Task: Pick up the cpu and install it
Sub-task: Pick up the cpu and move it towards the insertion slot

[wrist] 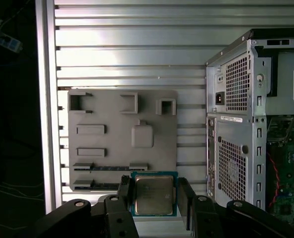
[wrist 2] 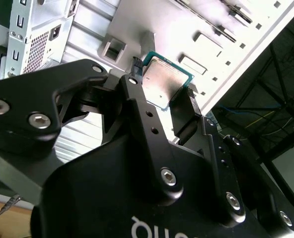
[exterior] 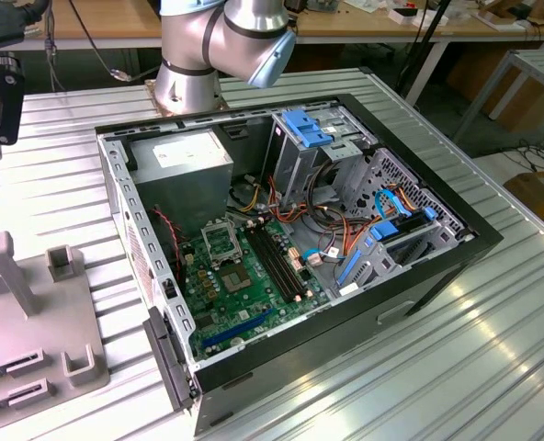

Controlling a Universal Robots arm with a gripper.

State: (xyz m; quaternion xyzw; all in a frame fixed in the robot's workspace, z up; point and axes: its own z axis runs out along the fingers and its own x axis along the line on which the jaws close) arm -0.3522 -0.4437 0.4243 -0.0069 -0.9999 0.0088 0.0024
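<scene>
cpu (wrist: 153,196): square chip with a dull silver lid on a thin green board rim
facing: lid turned flat toward both wrist cameras; near square, no clear long axis
gripper (wrist: 154,184): narrow, clamped on the cpu, with a black finger (wrist: 124,191) on each opposite edge
place: held over the near edge of the grey fixture tray (wrist: 107,116), beside the open computer case (exterior: 300,248) on the ribbed metal table (exterior: 493,367)

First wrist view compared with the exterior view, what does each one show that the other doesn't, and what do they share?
First wrist view: the cpu held in the gripper, plus the case's rear panel. Exterior view: the motherboard's socket, the blue drive bays and the arm's base. Shared: the computer case, the grey fixture board and the ribbed table.
</scene>
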